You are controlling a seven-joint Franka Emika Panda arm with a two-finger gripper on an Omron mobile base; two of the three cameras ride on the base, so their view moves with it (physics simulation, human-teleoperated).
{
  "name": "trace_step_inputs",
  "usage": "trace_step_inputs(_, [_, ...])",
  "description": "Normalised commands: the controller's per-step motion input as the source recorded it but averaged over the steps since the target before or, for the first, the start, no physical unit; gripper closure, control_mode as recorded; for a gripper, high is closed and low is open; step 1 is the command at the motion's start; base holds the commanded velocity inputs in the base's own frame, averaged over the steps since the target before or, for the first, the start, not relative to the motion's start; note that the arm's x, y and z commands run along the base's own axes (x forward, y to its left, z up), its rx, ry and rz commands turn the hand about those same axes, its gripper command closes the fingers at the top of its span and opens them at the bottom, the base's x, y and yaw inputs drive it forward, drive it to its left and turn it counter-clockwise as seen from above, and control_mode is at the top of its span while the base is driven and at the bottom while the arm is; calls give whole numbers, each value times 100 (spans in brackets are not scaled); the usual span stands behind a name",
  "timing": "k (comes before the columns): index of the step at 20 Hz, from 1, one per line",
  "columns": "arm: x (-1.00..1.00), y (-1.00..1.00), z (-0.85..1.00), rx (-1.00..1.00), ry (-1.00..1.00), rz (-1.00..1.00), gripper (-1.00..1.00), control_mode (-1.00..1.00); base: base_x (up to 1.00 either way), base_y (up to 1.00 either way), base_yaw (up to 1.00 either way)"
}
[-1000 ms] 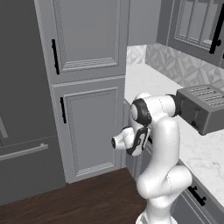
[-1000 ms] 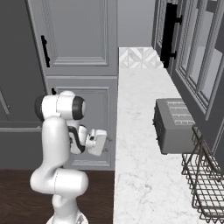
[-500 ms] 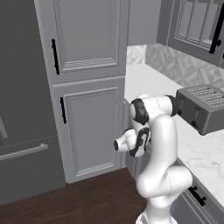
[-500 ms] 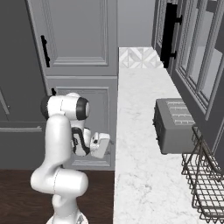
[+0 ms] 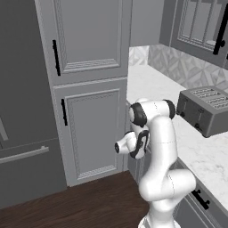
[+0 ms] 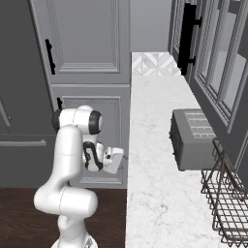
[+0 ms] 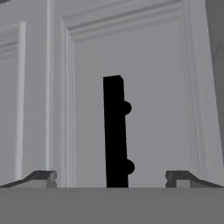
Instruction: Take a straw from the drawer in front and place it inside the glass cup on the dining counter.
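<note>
Two dark fingertips (image 7: 43, 176) stand far apart at the bottom of the hand view, so the pincer (image 7: 111, 177) is released and grasps nothing. Between them rises a short black bar handle (image 7: 115, 131), fixed by two round studs to a grey recessed-panel front (image 7: 153, 100); whether this is the drawer cannot be told for certain. The handle runs toward 12 o'clock in that view and sits close ahead of the tips, not touched by them.

From the left base view the white arm (image 5: 158, 160) bends low beside the marble bench (image 5: 202, 153), its hand turned left toward the lower door of the tall grey cabinet beside the bench. A grey toaster (image 5: 207, 109) sits on the bench at 2 o'clock from the arm. From the right base view a wire basket (image 6: 227, 203) stands on the bench at 4 o'clock, near the toaster. Tall grey cabinet doors (image 5: 91, 127) rise at 10 o'clock
</note>
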Motion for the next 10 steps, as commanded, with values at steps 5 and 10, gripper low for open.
trace_step_inputs(5, [30,-11,-29,0,-1,0,-100,-100,0,0,0])
trace_step_inputs(10, [8,-20,-7,0,-9,0,-100,-100,0,0,0])
